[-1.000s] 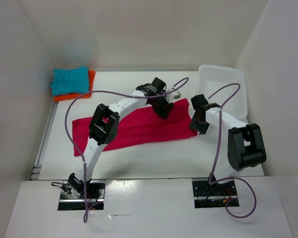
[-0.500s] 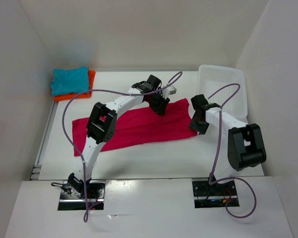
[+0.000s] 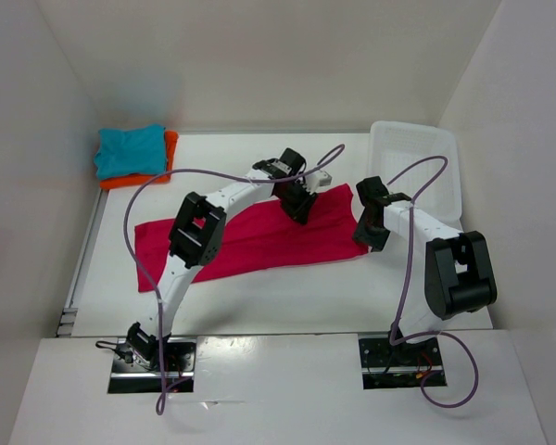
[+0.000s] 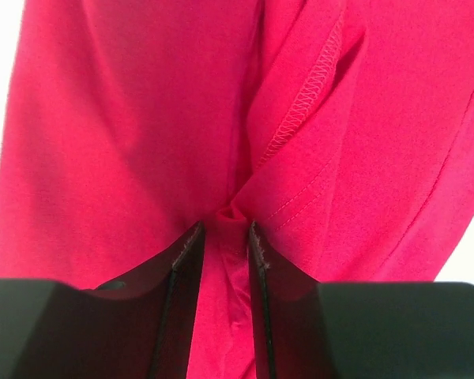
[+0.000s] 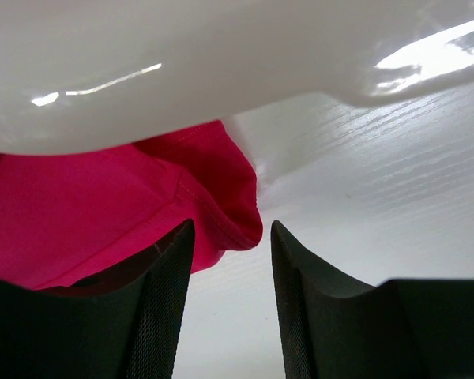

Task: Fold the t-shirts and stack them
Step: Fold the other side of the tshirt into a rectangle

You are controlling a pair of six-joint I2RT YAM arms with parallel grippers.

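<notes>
The red shirt (image 4: 126, 118) is soft, matt knit cloth with a fine weave and a line of thread stitching along its hem. The teal shirt (image 3: 130, 150) and orange shirt (image 3: 171, 144) look like the same matt cloth. The basket (image 5: 221, 63) is smooth, glossy white plastic with bright glints. The table (image 5: 395, 181) is white, matt and faintly wood-grained. The right fingers (image 5: 162, 316) are black, matt and finely textured.
</notes>
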